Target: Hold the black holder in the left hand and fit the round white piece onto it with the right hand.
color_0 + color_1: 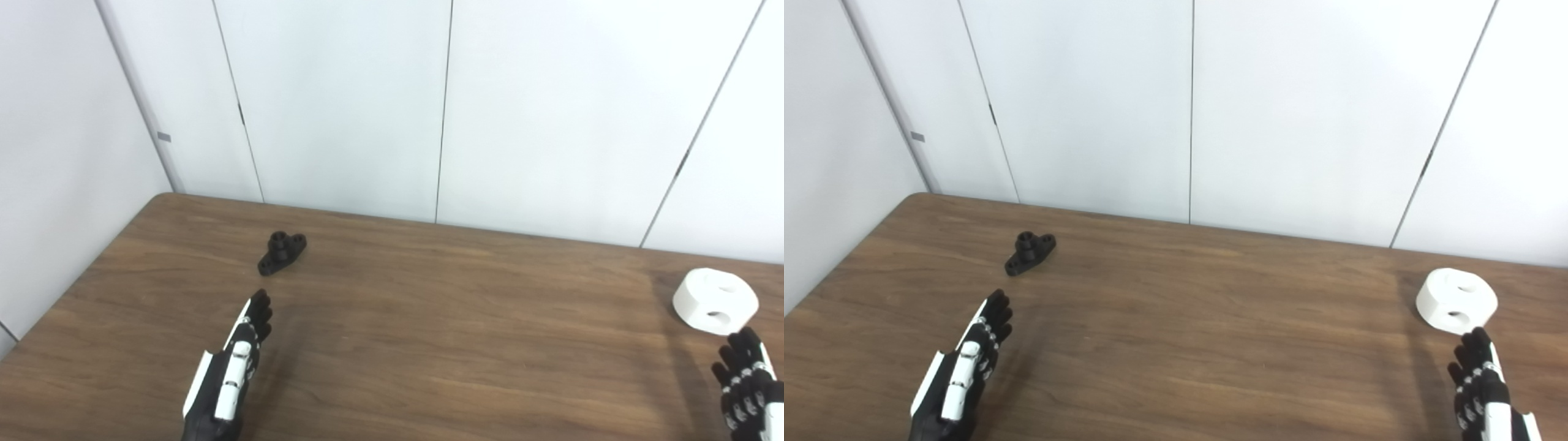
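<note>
The black holder (282, 252) lies on the brown wooden table (429, 318) at the back left, a flat base with a short upright post. My left hand (236, 367) is open and empty, fingers straight, a short way in front of the holder and apart from it. The round white piece (715, 301) sits at the right, with one opening in its top and another in its front side. My right hand (744, 383) is open and empty just in front of the white piece, its fingertips close to it but not touching. Both also show in the right eye view: the holder (1030, 252), the white piece (1456, 300).
White wall panels (392, 110) stand right behind the table's far edge. The table's left edge runs diagonally at the left (73, 275). Bare wood lies between the two hands.
</note>
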Robot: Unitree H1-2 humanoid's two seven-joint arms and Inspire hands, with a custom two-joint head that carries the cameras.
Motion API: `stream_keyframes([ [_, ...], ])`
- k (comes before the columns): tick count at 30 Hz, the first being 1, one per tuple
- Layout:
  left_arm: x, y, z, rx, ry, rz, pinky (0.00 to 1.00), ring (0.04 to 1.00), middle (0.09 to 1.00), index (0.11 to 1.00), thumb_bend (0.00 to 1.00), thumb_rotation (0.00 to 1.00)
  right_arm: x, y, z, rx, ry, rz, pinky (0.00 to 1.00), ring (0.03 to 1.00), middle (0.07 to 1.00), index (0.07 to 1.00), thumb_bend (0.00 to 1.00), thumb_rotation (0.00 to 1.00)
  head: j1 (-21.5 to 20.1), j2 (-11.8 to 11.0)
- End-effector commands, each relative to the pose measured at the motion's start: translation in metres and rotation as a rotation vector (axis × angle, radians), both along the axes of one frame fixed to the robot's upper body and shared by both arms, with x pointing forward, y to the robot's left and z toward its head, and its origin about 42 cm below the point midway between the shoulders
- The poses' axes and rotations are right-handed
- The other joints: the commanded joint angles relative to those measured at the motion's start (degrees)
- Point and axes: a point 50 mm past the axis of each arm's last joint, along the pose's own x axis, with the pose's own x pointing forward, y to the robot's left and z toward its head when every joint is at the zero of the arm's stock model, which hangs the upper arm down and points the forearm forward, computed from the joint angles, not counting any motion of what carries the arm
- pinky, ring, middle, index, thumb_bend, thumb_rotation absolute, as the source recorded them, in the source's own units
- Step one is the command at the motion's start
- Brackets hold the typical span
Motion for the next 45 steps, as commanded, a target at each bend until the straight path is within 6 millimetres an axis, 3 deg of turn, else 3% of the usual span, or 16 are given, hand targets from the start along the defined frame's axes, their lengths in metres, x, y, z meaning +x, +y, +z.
stream_keyframes([
  [1,-0.007,-0.016,-0.025,-0.055,0.068,-0.003,1.00,1.000,1.000,1.000,0.32,1.00,-0.023,0.000,-0.044,0.037,0.153,-0.012,1.00,1.000,1.000,1.000,0.56,1.00,0.04,0.03],
  [11,-0.010,-0.016,-0.021,0.025,0.075,0.008,1.00,1.000,1.000,1.000,0.35,0.90,-0.026,-0.003,-0.042,0.031,0.160,-0.016,1.00,1.000,1.000,0.997,0.55,1.00,-2.21,0.40],
  [13,-0.009,-0.016,-0.019,0.054,0.079,0.005,1.00,1.000,1.000,0.994,0.40,0.69,-0.025,-0.004,-0.042,0.024,0.166,-0.014,1.00,1.000,1.000,0.998,0.56,1.00,-2.34,0.46],
  [19,-0.012,-0.018,-0.012,0.108,0.082,0.050,1.00,1.000,1.000,0.978,0.49,0.33,-0.027,-0.005,-0.042,0.011,0.174,-0.014,1.00,1.000,1.000,1.000,0.54,1.00,-1.71,0.35],
  [27,-0.008,-0.012,0.026,0.246,0.034,0.076,0.98,0.995,0.987,0.975,0.54,0.17,-0.028,-0.004,-0.041,0.028,0.174,-0.019,1.00,1.000,1.000,1.000,0.53,1.00,-1.61,0.63],
  [34,0.010,-0.006,0.057,0.443,0.017,0.136,1.00,1.000,0.976,0.938,0.66,0.32,-0.029,0.001,-0.043,0.034,0.174,-0.020,1.00,1.000,0.988,0.983,0.53,1.00,-1.52,0.60],
  [39,0.020,-0.004,0.065,0.573,0.028,0.192,1.00,1.000,0.989,0.945,0.72,0.36,-0.028,0.004,-0.043,0.039,0.172,-0.017,1.00,1.000,0.984,0.981,0.52,1.00,-1.71,0.65],
  [45,0.032,0.005,0.071,0.588,0.060,0.236,1.00,1.000,0.996,0.943,0.74,0.43,-0.027,0.006,-0.044,0.042,0.173,-0.012,1.00,0.989,0.976,0.979,0.53,1.00,-1.59,0.27],
])
